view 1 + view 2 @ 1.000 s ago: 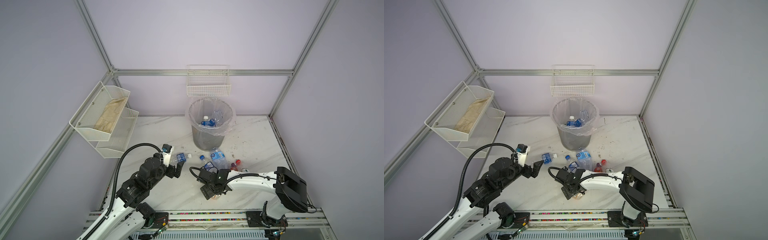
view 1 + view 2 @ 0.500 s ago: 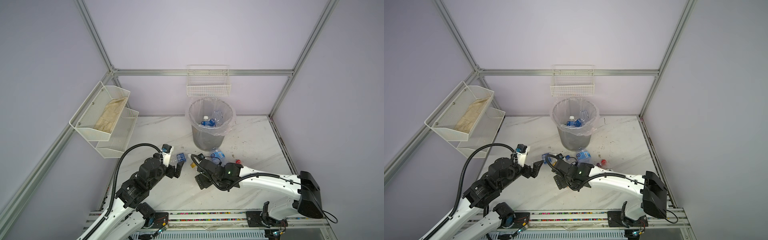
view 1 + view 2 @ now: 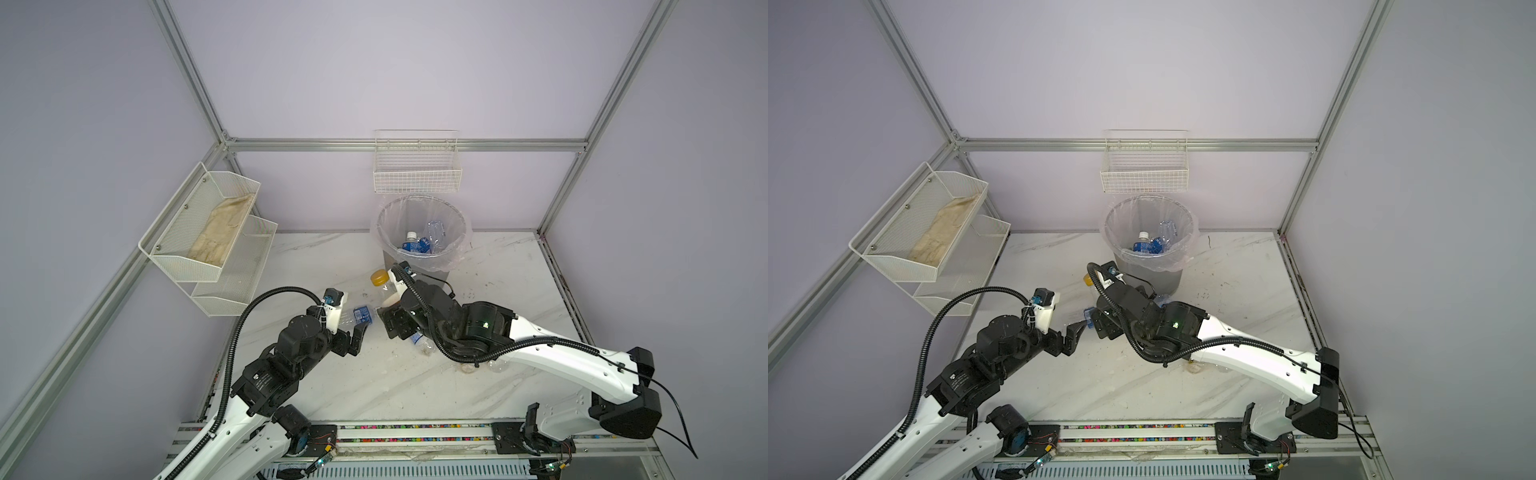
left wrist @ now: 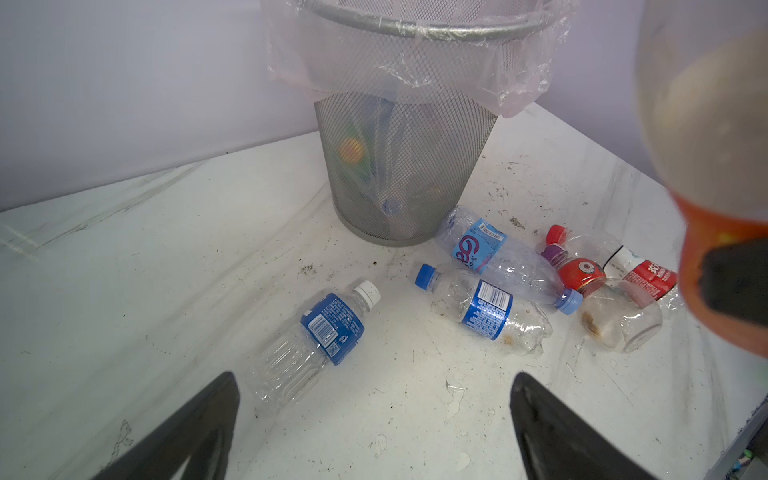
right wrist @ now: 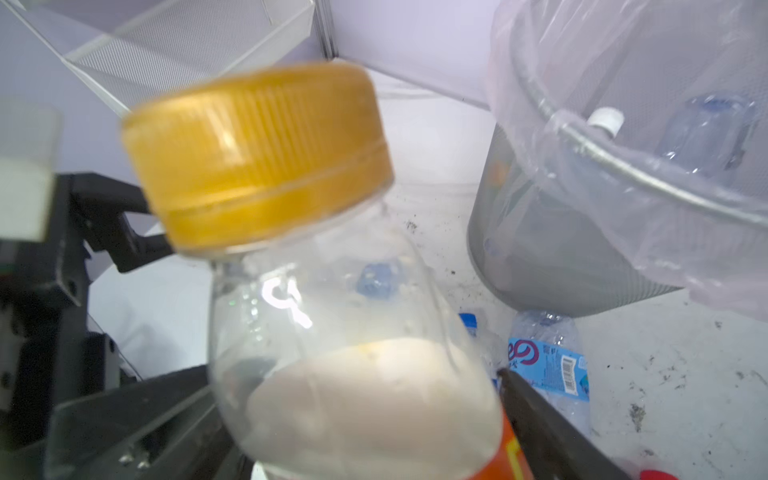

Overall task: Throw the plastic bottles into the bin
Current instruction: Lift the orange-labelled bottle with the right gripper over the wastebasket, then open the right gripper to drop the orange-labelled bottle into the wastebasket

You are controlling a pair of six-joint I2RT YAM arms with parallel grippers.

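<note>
Right now the right tool pinches a yellow-capped bottle with milky liquid and an orange label. The bottle is raised off the surface at the centre of both top views, just lower left of the bin. The left tool hangs to the lower left of that bottle with its jaws spread wide and nothing between them. It is near a white-capped bottle lying on the surface. The bin stands at the upper centre of the surface and has a clear bag as a liner. Blue-labelled bottles already lie inside it. More loose bottles lie by its base: a blue-capped bottle, a pale-blue-labelled bottle and two red-labelled bottles.
</note>
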